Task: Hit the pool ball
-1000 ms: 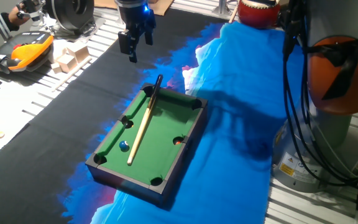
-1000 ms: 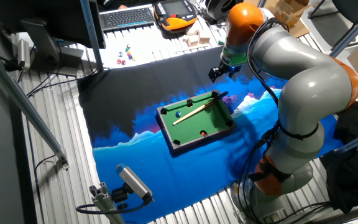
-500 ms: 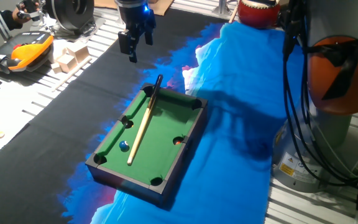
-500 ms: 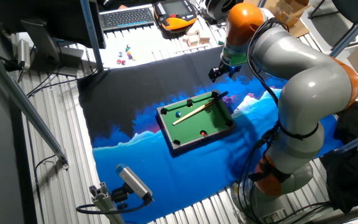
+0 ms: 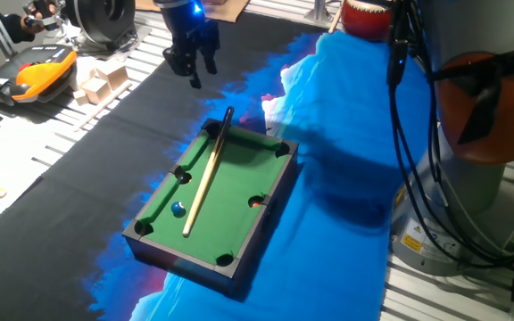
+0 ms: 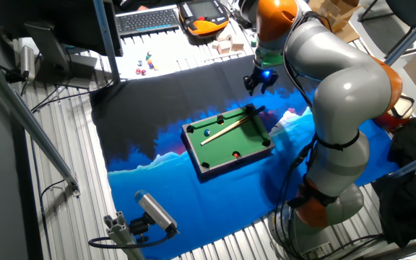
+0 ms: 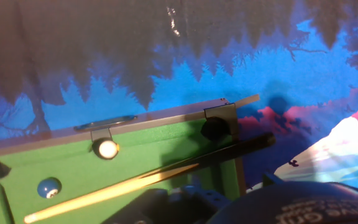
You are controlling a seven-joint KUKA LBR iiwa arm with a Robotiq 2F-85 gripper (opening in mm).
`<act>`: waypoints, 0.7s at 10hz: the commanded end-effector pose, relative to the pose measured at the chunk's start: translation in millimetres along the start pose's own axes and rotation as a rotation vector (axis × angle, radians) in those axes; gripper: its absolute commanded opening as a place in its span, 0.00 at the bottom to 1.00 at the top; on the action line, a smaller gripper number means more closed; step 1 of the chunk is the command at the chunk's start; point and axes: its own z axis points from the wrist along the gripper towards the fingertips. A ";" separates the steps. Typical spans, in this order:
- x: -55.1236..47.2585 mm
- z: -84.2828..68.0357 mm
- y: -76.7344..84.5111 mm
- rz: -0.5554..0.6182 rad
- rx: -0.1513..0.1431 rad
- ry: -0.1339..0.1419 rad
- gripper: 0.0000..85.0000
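Fingertips of the black two-finger gripper [image 5: 192,64] are not seen in the hand view, where only dark blurred housing fills the lower edge; in both fixed views the fingers appear spread apart. The gripper is held in the air over the black-and-blue printed cloth [image 5: 105,152], beyond the far end of the miniature green-felt pool table with a black frame [image 5: 236,198], and nothing is gripped by it.

The tiny glossy blue pool ball [image 5: 178,209] is found on the felt toward the near left part of the table, just beside the pale wooden cue stick with a dark butt [image 5: 205,174] but apart from it. In the hand view the ball [image 7: 49,187] shows a pale round spot, its marking too blurred to read. A white ball [image 7: 106,149] is seen at a side pocket, and a small reddish-orange ball [image 5: 256,202] at the right side pocket. The cue's dark butt overhangs the far rail.
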 end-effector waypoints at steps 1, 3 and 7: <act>0.1 0.1 0.1 0.001 0.000 0.000 0.00; 0.0 0.1 0.0 0.022 -0.002 0.000 0.00; 0.0 0.1 0.0 0.046 -0.004 -0.002 0.00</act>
